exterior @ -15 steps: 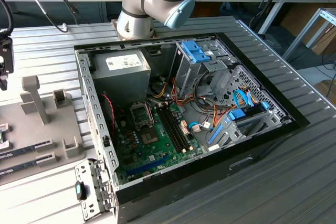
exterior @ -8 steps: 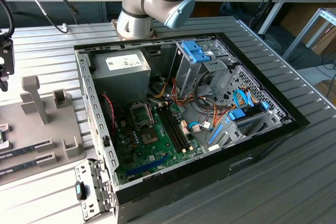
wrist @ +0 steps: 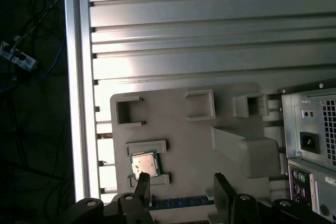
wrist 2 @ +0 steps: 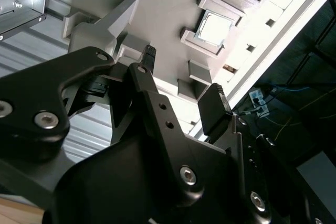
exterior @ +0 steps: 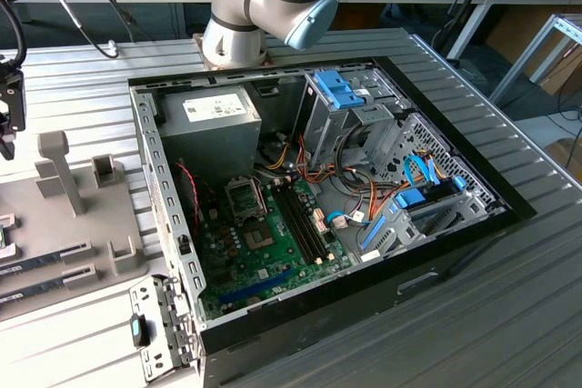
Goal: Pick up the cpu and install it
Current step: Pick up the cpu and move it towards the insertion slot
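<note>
Count: one cpu (wrist: 144, 164) lay flat between two brackets on the grey tray (wrist: 178, 132). One gripper (wrist: 181, 184) hung over the tray, its two fingers (wrist: 142, 186) spread apart, holding nothing, one finger near the cpu.

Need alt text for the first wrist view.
The cpu sits in a recess of a grey fixture plate on a slatted metal table, with the open, empty pincer close to it. A computer case's rear panel stands beside the plate.
</note>
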